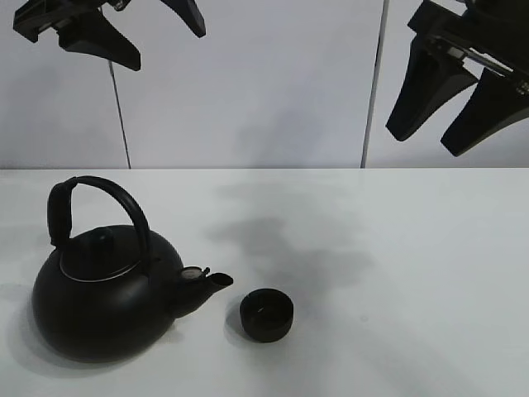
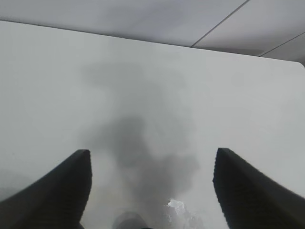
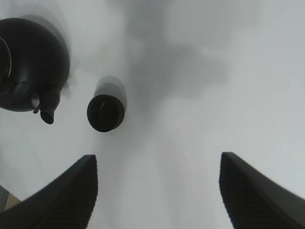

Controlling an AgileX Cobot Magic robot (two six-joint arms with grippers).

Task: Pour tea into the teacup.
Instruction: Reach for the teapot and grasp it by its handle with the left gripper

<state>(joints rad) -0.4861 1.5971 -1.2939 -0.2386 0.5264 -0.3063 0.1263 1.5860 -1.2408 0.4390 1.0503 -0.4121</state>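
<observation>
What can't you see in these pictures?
- High view: tea inside the kettle; lid and black body hide it.
- High view: inside the teacup; too dark and small.
- Right wrist view: kettle cut off by the picture's edge.
- Left wrist view: blurry dark shape at the picture's edge, by the open left tool; can't tell what.

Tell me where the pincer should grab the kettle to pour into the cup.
Take the arched handle at its top, coming straight down from above. It stands upright over the lid of the kettle with open space beneath for a finger, and the spout already faces the teacup.
</observation>
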